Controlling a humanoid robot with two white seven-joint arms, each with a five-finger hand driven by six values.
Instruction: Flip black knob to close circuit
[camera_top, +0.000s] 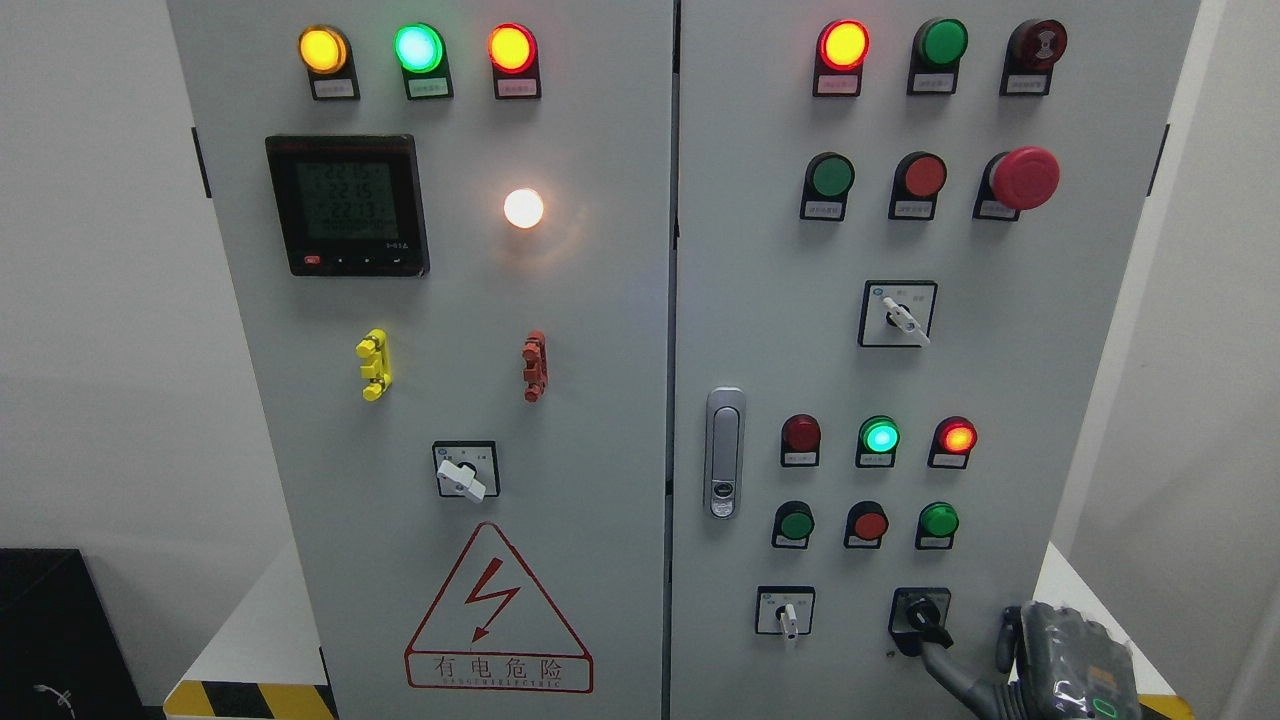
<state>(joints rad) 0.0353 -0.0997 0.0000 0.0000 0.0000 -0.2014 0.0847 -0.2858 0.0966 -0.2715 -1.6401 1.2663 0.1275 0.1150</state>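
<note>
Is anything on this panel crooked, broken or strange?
Nothing looks damaged. The black knob points down-right, with a finger of the right hand at it. The red emergency stop button seems intact.

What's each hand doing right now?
Left hand: not in view.
Right hand: at the lower right, one finger reaching to the black knob; open or shut cannot be told.

Grey cabinet (600, 330) on a white platform (255, 630) with yellow-black striped edge.

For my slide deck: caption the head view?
Right hand reaching a finger to the black rotary knob on the grey control cabinet.
</note>
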